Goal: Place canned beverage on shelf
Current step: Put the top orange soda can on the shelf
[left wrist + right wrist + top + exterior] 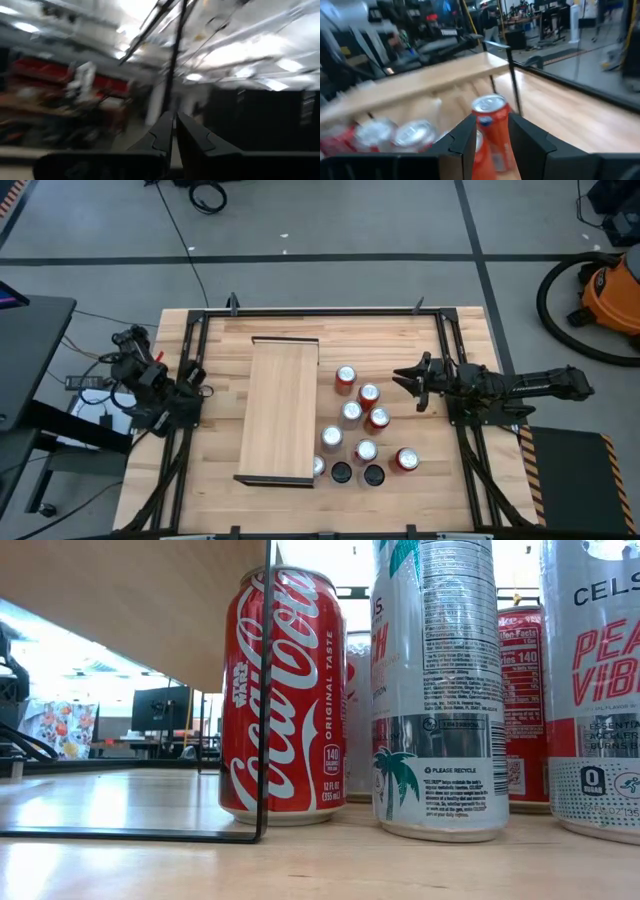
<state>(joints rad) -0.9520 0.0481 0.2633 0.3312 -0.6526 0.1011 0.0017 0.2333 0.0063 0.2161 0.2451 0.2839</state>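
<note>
The shelf (pixel 280 410), a long pale board, stands on thin black legs (pixel 263 690) in the middle of the table; nothing is on top of it. Several red and silver cans (pixel 360 425) stand upright on the tabletop to its right. My right gripper (pixel 402 377) hovers level just right of the cans, pointing toward the table's left edge, part open and empty. In its wrist view a red can (pixel 490 107) shows beyond the fingers. My left gripper (pixel 200 390) moves, shut, at the table's left edge, left of the shelf, tipped upward (pixel 175 116).
Black frame rails (pixel 445 340) run along the table's edges and behind both arms. Two dark-topped cans (pixel 357 474) stand at the near end of the group. An orange vacuum (pixel 610 295) sits on the floor at the far right.
</note>
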